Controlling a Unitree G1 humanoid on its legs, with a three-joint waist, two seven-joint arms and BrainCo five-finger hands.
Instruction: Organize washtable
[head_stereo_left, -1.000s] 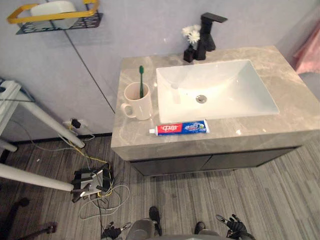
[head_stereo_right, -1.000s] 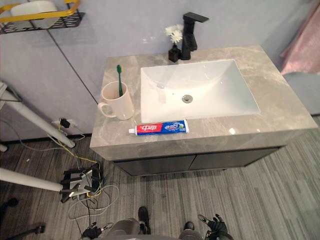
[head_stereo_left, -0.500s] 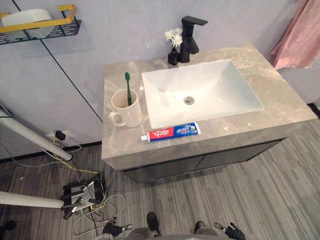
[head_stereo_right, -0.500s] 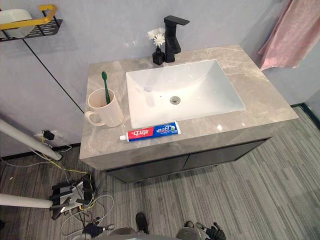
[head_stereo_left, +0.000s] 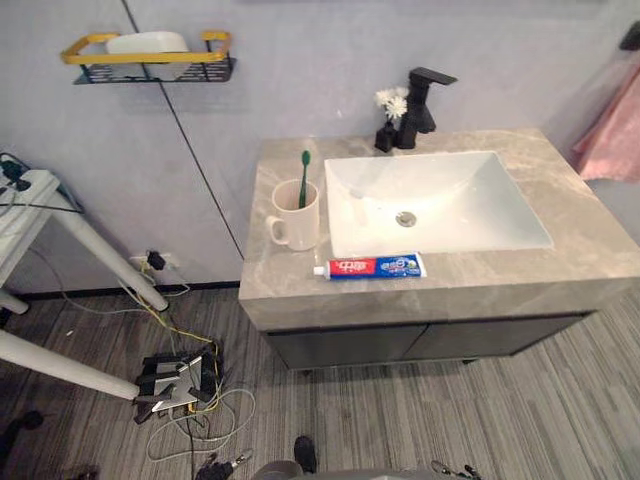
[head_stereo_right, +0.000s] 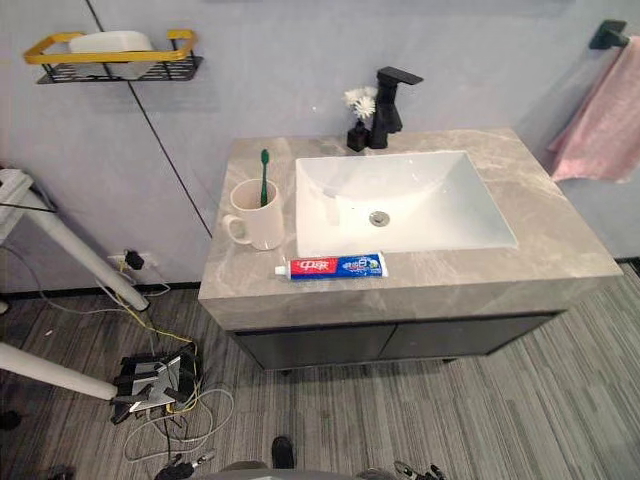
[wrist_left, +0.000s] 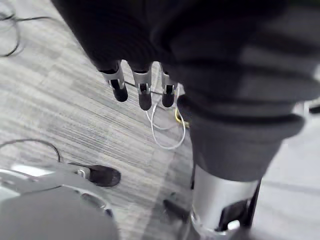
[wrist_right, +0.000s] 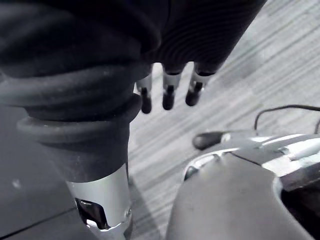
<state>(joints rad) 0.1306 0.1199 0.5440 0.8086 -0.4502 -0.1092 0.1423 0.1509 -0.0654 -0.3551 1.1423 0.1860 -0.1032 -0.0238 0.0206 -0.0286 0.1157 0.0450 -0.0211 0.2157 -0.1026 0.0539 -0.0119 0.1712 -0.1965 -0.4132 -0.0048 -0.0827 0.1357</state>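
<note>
While both hands hang low over the floor, well apart from the washtable, nothing is in grasp. Left hand (wrist_left: 144, 95): fingers straight and apart, empty. Right hand (wrist_right: 168, 95): likewise slack and empty.

Toothpaste tube (head_stereo_left: 370, 267): lying flat on the tabletop (head_stereo_left: 590, 240), along the front edge just before the sink (head_stereo_left: 500, 215), cap end to the robot's left. Cup (head_stereo_left: 297, 215): upright beside the sink's left rim, near the tube but not touching it, with a green toothbrush (head_stereo_left: 304, 178) standing in it. Faucet (head_stereo_left: 420, 95) and flower vase (head_stereo_left: 388, 120): upright behind the sink.

Assessment: the task is at its opening, the approach step, with no item yet handled. The tube is the one item lying loose on the tabletop and is judged the likely first object, probably to go into the cup.

Next move calls for raising one hand to tabletop height and reaching over the front edge. The fingers would close across the tube's narrow width, clear of the cup. The right hand is on the nearer side.
</note>
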